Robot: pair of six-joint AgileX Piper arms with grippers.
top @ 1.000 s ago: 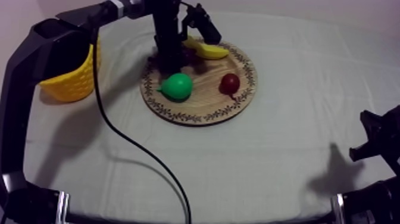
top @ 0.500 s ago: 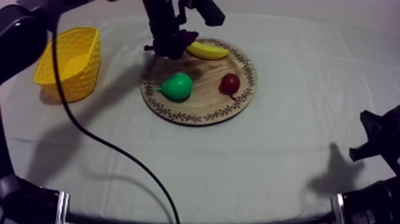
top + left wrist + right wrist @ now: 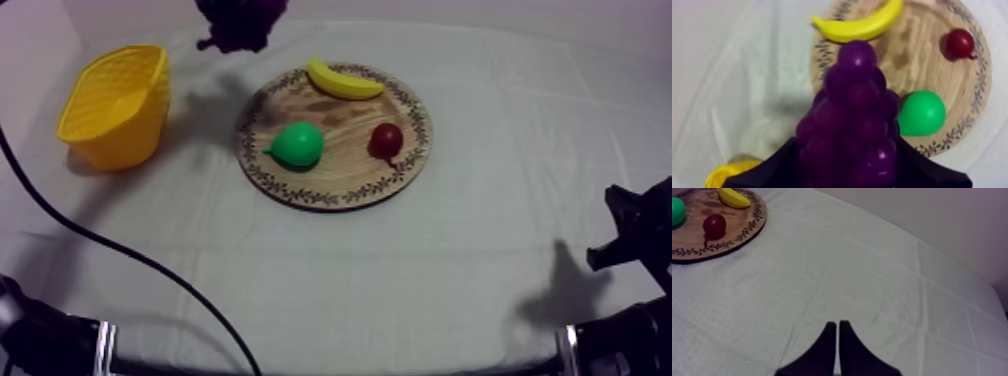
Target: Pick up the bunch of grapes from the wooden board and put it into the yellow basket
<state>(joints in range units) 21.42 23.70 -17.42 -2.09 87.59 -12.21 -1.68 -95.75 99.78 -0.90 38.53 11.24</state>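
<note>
Left tool [image 3: 847, 172] pinches the bunch of grapes [image 3: 854, 110] above the counter's [image 3: 400, 280] far edge, between yellow basket [image 3: 125, 140] and wooden board [image 3: 340, 185] — right tool [image 3: 838, 333] pressed together, empty.

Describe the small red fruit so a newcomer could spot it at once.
Find the round wooden board with the patterned rim, mid-table. On it lie a banana at the far edge, a green pear at left and the small red fruit at right. It alone is dark red.
</note>
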